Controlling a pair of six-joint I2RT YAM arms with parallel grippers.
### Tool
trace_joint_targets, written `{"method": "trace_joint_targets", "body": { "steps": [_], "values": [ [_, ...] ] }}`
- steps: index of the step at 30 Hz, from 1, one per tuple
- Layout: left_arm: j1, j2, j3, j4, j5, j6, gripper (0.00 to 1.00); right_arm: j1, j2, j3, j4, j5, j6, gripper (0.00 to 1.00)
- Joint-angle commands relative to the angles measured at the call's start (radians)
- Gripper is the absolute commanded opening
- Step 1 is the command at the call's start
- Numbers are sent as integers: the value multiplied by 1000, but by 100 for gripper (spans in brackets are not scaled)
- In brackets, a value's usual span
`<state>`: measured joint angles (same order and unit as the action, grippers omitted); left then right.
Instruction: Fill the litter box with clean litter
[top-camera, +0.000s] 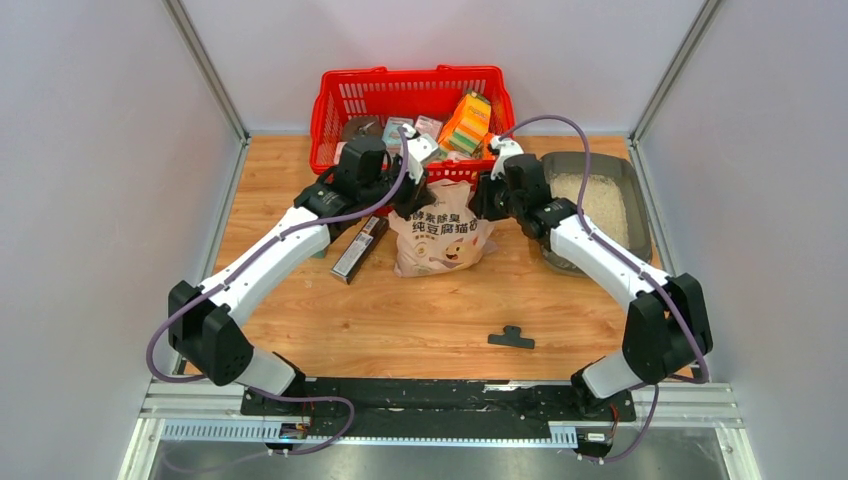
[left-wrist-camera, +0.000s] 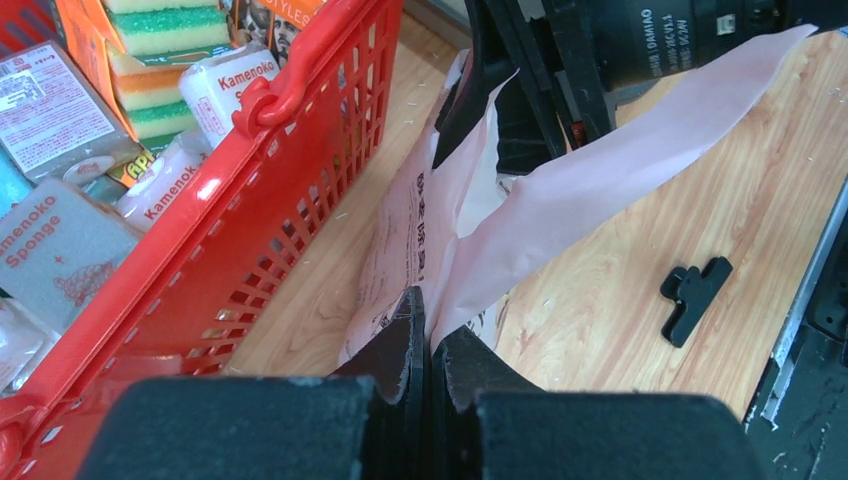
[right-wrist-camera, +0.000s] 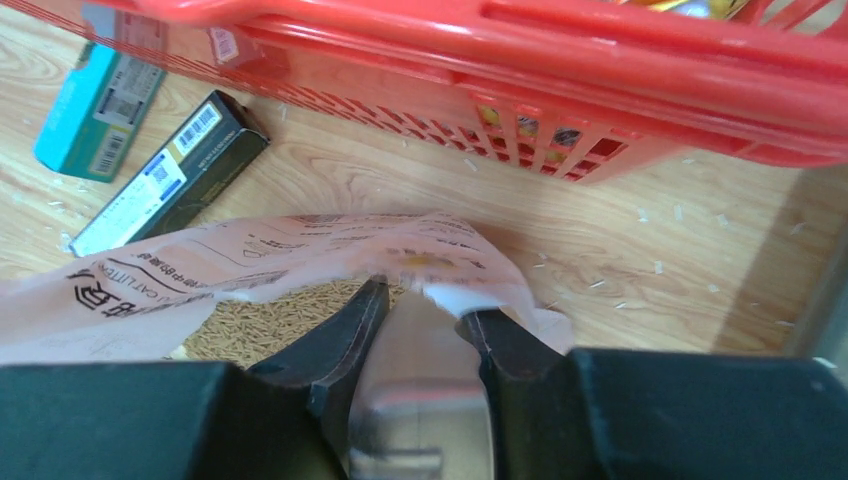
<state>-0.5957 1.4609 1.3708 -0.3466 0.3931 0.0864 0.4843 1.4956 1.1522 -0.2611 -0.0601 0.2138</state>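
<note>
- My left gripper (left-wrist-camera: 428, 320) pinches the rim of the bag (left-wrist-camera: 560, 190), jaws closed.
- Right gripper (right-wrist-camera: 425, 300) narrow at its mouth; it grips the bag.
- Litter box (top-camera: 637, 200), far right, holds clean litter (top-camera: 602, 205).

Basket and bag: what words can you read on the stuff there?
"amenoko Sponge" (start cut off): grey pack in the red basket.
"Kamenoko": white pack in the basket.
"STYLES": a pack at the top edge of the left wrist view.
"CAT LITTER": pink bag.
Chinese characters on the bag's front say tofu cat litter; the labels on the dark box are too small or blurred to read.
</note>
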Motion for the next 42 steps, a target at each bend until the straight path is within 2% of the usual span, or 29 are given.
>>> {"method": "trace_joint_targets", "body": {
  "steps": [1, 10, 24, 35, 42],
  "values": [
    [0, -47, 63, 235, 55, -53, 0, -29, 95, -23, -26, -122, 217, 0],
    [0, -14, 103, 213, 52, -14, 0, -52, 173, 115, 71, -403, 346, 0],
    [0, 33, 203, 156, 30, 88, 0, -182, 132, 104, 134, -799, 400, 0],
    [0, -5, 171, 121, 38, 188, 0, -328, 38, 27, 180, -889, 509, 0],
    [-1, -51, 145, 57, 112, 231, 0, -395, 45, 32, 221, -1053, 624, 0]
  ]
}}
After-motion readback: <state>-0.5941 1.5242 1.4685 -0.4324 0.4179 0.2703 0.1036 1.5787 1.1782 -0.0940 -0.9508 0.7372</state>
